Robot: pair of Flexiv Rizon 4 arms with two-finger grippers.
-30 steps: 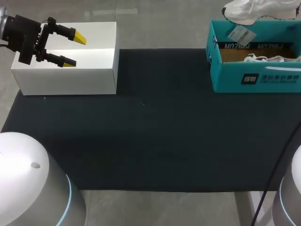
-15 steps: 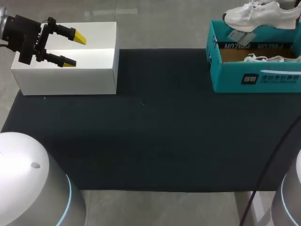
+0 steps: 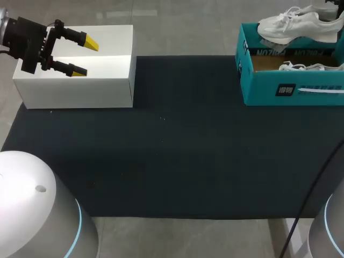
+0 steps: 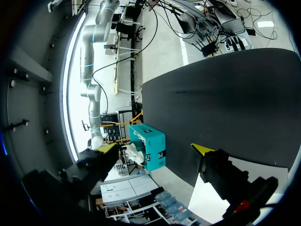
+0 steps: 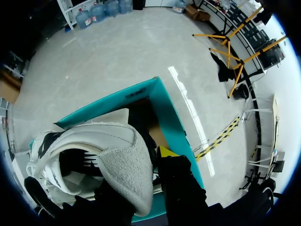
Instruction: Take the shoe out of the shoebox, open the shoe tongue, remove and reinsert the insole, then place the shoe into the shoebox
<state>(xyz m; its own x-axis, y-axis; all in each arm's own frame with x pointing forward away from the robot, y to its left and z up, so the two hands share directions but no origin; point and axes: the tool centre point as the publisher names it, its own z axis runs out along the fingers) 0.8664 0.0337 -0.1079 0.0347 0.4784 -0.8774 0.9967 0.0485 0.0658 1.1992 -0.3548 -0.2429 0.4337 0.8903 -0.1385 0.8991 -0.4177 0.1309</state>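
A white sneaker hangs over the open teal shoebox at the table's far right. My right gripper is shut on the sneaker's heel collar; one yellow tip shows beside the heel, the other finger is hidden behind the shoe. White laces of a second shoe show inside the box. My left gripper stands open and empty above a white box at the far left. In the left wrist view the shoebox and sneaker lie far ahead of the fingers.
A black mat covers the table between the white box and the shoebox. The shoebox walls stand just below the hanging sneaker.
The sneaker in my right gripper has come down lower over the shoebox, so more of it shows. The left arm has not moved.
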